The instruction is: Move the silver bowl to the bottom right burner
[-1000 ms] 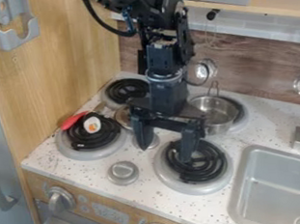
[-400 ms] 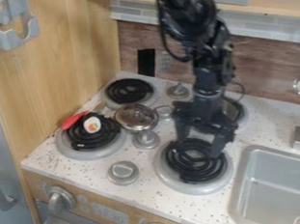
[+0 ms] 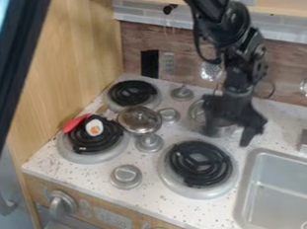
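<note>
Silver bowl [image 3: 196, 115] lies beyond and slightly left of the gripper [image 3: 227, 133], whose fingers stand apart; contact is unclear.

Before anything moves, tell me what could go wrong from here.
The gripper covers part of the silver bowl, so the grip might land off-centre and tip it. The bottom right burner has ridged coils, so the bowl could settle tilted there. The arm also looks close to the hanging metal utensil and might knock it.
</note>
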Tool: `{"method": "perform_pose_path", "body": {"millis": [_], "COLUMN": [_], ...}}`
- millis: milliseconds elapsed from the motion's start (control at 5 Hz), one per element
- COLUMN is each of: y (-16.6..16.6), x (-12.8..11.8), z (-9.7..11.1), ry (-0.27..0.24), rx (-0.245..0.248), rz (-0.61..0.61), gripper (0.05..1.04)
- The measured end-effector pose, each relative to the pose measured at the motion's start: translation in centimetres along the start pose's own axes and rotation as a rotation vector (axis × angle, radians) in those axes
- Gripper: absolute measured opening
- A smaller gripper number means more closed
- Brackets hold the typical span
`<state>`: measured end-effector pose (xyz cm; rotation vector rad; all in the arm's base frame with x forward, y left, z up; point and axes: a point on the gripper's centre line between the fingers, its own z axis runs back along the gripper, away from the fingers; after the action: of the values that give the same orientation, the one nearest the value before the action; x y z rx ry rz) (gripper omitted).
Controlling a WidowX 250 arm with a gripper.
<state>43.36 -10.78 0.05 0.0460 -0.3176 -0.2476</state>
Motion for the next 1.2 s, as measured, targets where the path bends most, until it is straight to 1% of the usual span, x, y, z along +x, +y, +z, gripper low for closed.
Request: {"method": "perform_pose_path", "body": {"millis": [200,400,600,800,1000,1200], "y": [-0.5,-0.6,-0.5,-0.4,-0.2,-0.2], "x": [2.5,4.1,4.6,4.7,5.0,4.7], "z": [-0.2,-1.5,-3.4,-4.6,-4.5,-4.9], "ry": [-0.046,-0.043,-0.014,0.006,-0.004,0.004], "rx": [-0.026,-0.025,-0.016,0.003,0.011,0.015], "rz": [0.015,0.033,0.047,0.038,0.036,0.037], "gripper": [1.0,1.0,1.0,1.0,0.938,0.627]}}
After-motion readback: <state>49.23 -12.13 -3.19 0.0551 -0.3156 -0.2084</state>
